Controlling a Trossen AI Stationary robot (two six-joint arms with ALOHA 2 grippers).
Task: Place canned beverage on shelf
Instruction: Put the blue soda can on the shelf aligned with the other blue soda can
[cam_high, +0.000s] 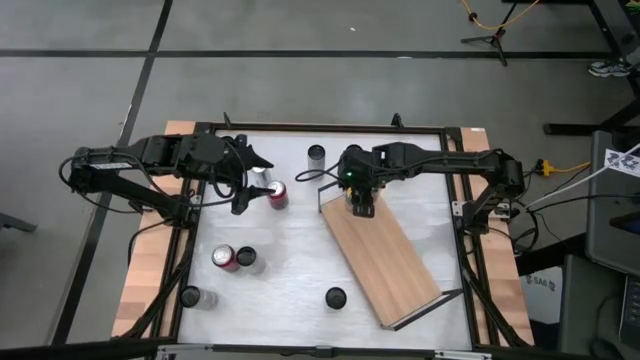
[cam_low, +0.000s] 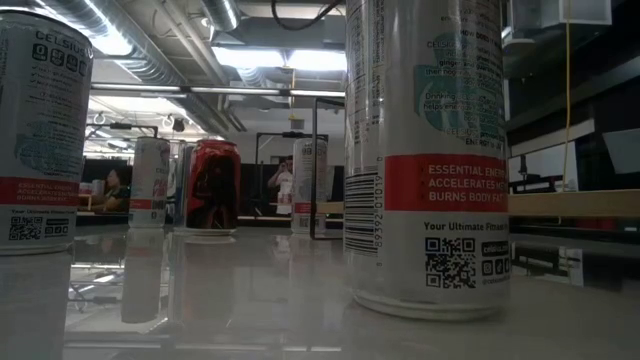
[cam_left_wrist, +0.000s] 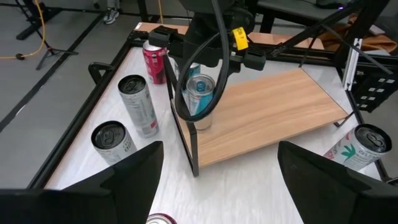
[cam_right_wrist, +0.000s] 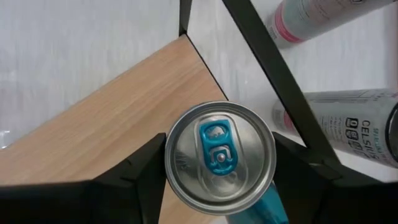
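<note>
Overhead, the white surface (cam_high: 300, 260) fills the frame's middle, grey floor above it. The light-wood shelf (cam_high: 385, 262) runs diagonally right of centre. At its upper end the right gripper (cam_high: 360, 203) has its jaws closed on a blue-tabbed can (cam_right_wrist: 219, 156). The left gripper (cam_high: 245, 180), upper left, hangs wide open.

Overhead; table-level; 2 wrist views
</note>
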